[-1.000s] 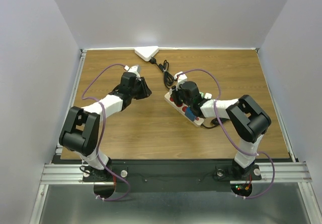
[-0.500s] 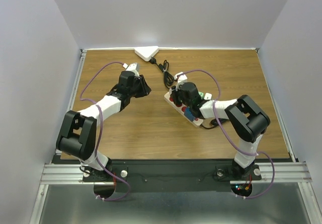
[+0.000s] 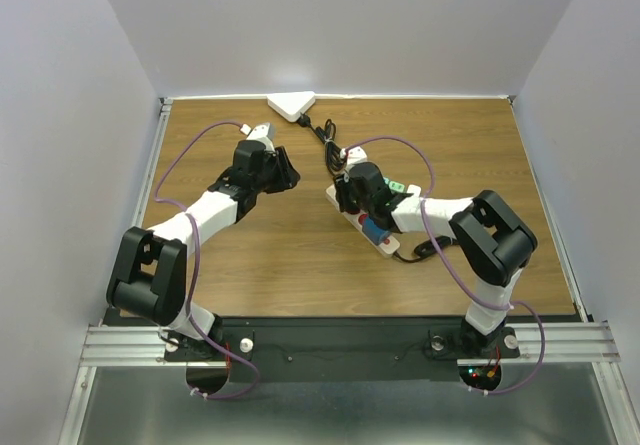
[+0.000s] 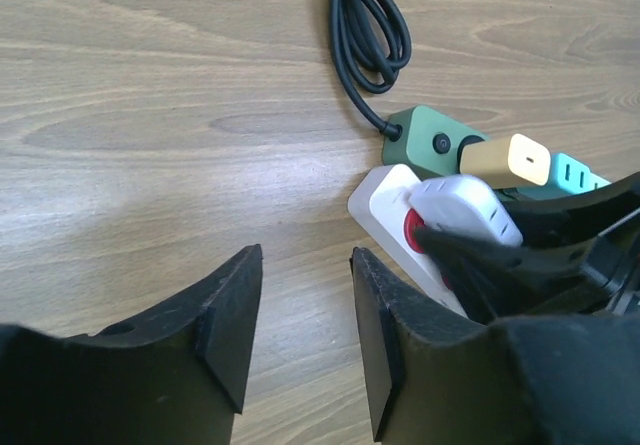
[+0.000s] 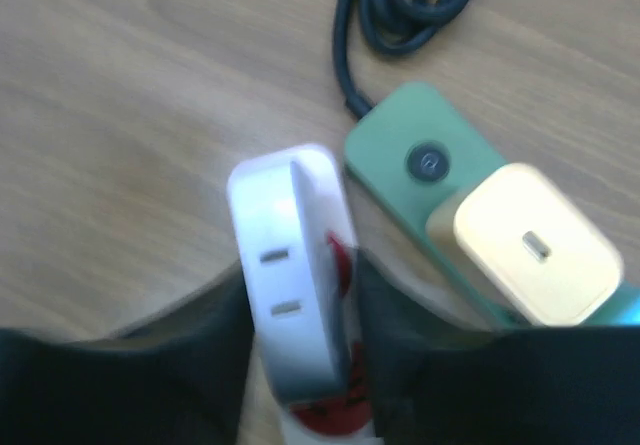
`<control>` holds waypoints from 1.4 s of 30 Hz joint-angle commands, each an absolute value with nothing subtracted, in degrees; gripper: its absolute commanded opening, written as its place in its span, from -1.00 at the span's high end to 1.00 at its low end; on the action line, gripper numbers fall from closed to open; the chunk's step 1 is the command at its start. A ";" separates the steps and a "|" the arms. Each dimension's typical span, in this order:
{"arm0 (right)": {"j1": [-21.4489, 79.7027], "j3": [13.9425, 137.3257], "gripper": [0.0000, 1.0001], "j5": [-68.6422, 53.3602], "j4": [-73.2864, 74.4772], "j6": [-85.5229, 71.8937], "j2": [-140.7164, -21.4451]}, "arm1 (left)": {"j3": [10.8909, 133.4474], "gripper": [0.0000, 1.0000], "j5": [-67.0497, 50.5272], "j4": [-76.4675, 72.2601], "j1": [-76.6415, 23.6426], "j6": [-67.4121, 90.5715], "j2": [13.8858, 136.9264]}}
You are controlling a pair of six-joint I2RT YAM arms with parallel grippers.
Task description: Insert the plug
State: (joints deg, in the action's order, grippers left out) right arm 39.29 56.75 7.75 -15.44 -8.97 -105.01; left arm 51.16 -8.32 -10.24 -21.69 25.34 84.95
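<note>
Right arm (image 3: 440,210) bent low over the power strip (image 4: 380,193).
Right fingers (image 5: 205,365) open around the white plug (image 5: 290,285); left fingers (image 4: 225,315) apart above tabletop (image 3: 300,250).

Left arm (image 3: 205,205): elbow folded low by its base, forearm stretched up and to the right, wrist angled downward. Left gripper (image 4: 305,263) is empty, jaws parted a little. Right arm (image 3: 440,210): elbow bent out at the right, forearm reaching left, wrist pitched down. Right gripper (image 5: 300,300) is opening around a white plug (image 5: 285,225) (wrist view blurred).
</note>
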 commanded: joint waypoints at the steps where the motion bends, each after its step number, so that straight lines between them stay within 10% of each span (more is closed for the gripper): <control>1: 41.75 58.08 -0.24 9.66 1.58 -10.73 -103.28 | 54.23 -0.09 -7.38 -9.58 -21.88 24.35 82.09; 15: 41.57 61.53 -0.99 16.61 1.76 -8.35 -89.66 | 55.72 -0.21 -4.40 -5.19 -21.71 23.38 76.91; 24: 37.54 58.10 -0.99 21.88 4.04 -10.54 -76.57 | 57.74 -0.70 2.28 1.93 -21.45 21.80 67.42; 42: 20.13 50.45 -1.00 26.28 8.61 -16.79 -57.83 | 59.06 -0.81 13.62 8.35 -21.36 18.11 55.46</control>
State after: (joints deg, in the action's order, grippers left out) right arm 20.32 49.67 23.70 7.75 -16.32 -59.51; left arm 56.75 10.76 8.80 -21.63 20.01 58.02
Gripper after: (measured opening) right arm 0.995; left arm 0.903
